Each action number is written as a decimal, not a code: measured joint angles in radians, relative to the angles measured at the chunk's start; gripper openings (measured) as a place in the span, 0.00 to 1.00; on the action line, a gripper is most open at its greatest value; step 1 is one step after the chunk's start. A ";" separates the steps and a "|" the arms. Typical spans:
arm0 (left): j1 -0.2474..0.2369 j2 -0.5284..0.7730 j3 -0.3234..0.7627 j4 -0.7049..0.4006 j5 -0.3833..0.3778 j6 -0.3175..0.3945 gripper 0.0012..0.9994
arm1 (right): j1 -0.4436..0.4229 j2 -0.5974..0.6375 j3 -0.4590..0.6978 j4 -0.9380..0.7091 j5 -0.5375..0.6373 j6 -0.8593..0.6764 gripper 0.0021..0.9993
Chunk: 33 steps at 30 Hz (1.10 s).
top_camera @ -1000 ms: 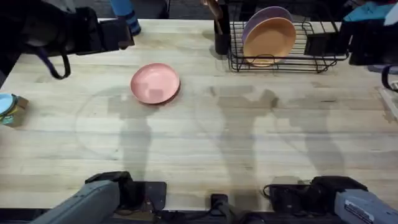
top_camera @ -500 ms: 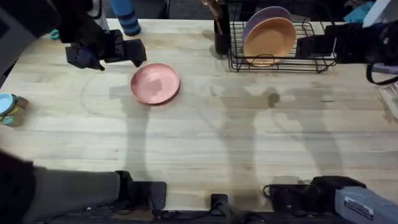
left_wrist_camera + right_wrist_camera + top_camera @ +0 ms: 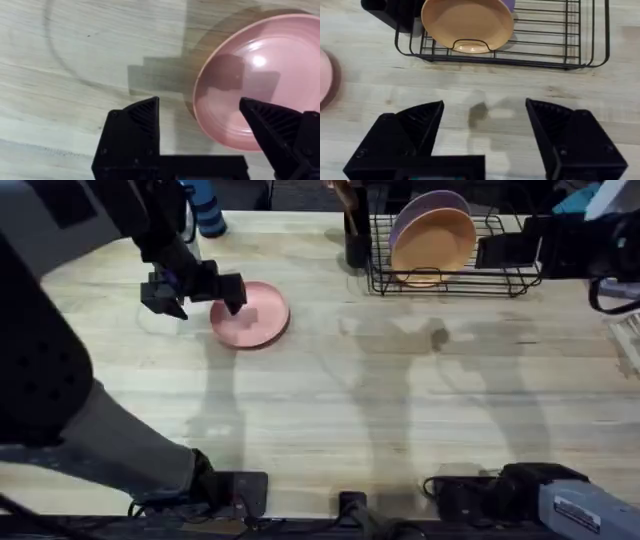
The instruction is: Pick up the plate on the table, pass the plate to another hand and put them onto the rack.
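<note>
The salmon-pink plate (image 3: 252, 314) lies flat on the wooden table (image 3: 330, 400), left of centre. My left gripper (image 3: 195, 288) hovers open over the plate's left rim; in the left wrist view its gripper (image 3: 200, 117) straddles the plate's (image 3: 260, 85) edge with black fingers (image 3: 142, 117) wide apart. The black wire rack (image 3: 455, 255) stands at the back right, holding an orange plate (image 3: 432, 242) and a purple plate (image 3: 425, 208) behind it. My right gripper (image 3: 500, 252) hangs open by the rack's right end; in its wrist view the gripper (image 3: 485, 117) is above bare table before the rack (image 3: 510, 35).
A black utensil holder (image 3: 357, 240) stands left of the rack. A blue cup (image 3: 205, 215) sits at the table's back edge, and a small tin (image 3: 15, 355) at the far left. Broad bare wood lies across the middle and front.
My left arm has swung right and forward from the back-left corner and come down over the plate's left rim. The right gripper shifted slightly left beside the rack, then held still.
</note>
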 joint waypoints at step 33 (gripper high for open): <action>-0.002 0.101 0.008 0.040 0.081 0.000 0.53 | 0.000 0.000 0.000 0.000 0.000 0.000 1.00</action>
